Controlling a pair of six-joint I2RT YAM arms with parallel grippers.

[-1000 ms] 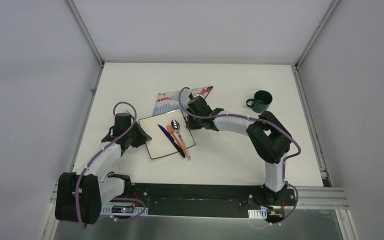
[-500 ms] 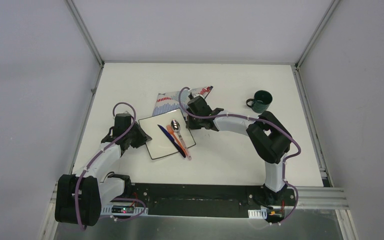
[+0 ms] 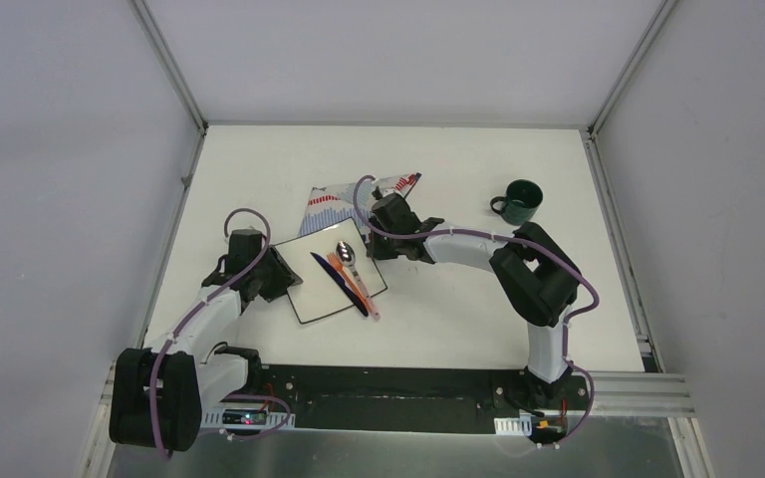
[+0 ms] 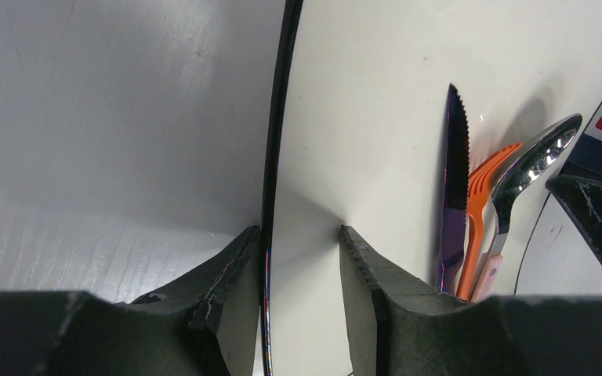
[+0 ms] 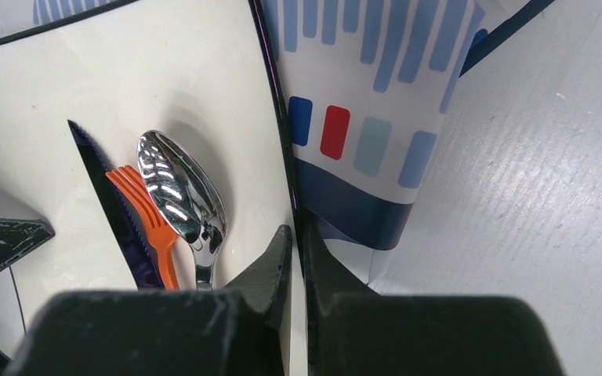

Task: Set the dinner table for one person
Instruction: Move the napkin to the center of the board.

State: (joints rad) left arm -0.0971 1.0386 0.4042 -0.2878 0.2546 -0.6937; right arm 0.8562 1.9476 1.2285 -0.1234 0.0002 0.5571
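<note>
A white square plate [image 3: 309, 296] with a dark rim lies on the white dinner table [image 3: 438, 164]. It carries a dark blue knife [image 3: 337, 282], an orange fork [image 3: 352, 280] and a metal spoon [image 3: 347, 256]. My left gripper [image 3: 284, 282] is at the plate's left edge. In the left wrist view [image 4: 298, 229] its jaws straddle the rim with a clear gap on the plate side. My right gripper [image 3: 371, 247] is at the plate's right edge. In the right wrist view [image 5: 298, 227] it is shut on the thin rim. The plate's far edge overlaps a striped cloth [image 3: 334, 202].
A dark green mug [image 3: 521, 201] stands on the table at the far right. Grey aluminium rails [image 3: 613, 209] edge the tabletop, with grey walls beyond them on three sides. The cloth [image 5: 360, 102] lies right beside my right fingers.
The plate with the cutlery has shifted slightly left and toward the near edge. Both grippers moved with it at its edges.
</note>
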